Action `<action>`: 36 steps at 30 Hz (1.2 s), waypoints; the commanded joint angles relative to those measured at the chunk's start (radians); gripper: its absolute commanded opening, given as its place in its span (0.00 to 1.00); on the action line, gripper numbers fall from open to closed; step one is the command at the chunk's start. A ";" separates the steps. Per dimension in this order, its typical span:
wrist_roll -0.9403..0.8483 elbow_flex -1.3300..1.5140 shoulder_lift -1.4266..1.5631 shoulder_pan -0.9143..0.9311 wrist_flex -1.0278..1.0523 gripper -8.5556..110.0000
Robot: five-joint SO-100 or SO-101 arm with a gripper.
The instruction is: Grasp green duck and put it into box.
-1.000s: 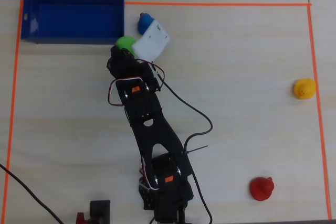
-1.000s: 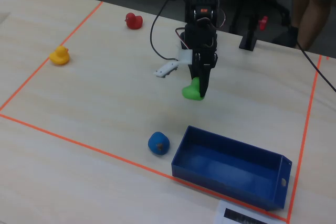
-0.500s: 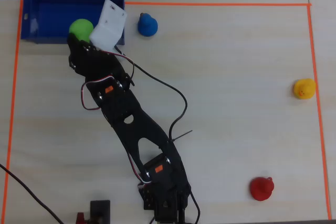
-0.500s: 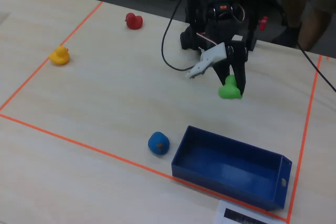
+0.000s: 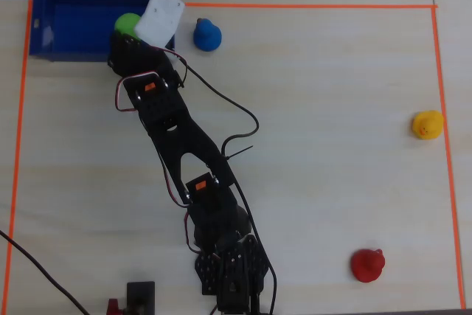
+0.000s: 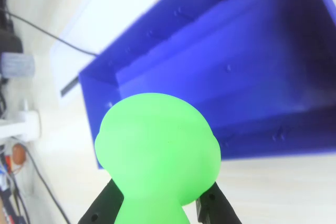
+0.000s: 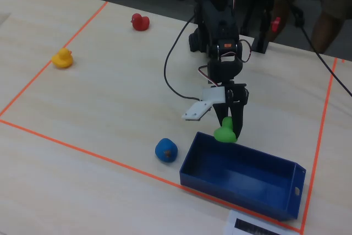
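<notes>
Claw [image 7: 227,130] clamped on the green duck [image 7: 224,134], held in the air above the near edge of the blue box [image 7: 242,177]; blue duck [image 7: 166,150] just beside the box.

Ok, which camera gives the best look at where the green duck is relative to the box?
The fixed view: the duck hangs in the tool over the box's near wall. Overhead, the duck is half hidden by the arm. The wrist view shows it large but not its height.

Lab-like setup: orange tape [image 7: 88,156] outlines the wooden table [image 7: 110,92].
</notes>
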 commanded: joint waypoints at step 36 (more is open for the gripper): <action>0.126 -0.055 0.284 0.058 0.124 0.07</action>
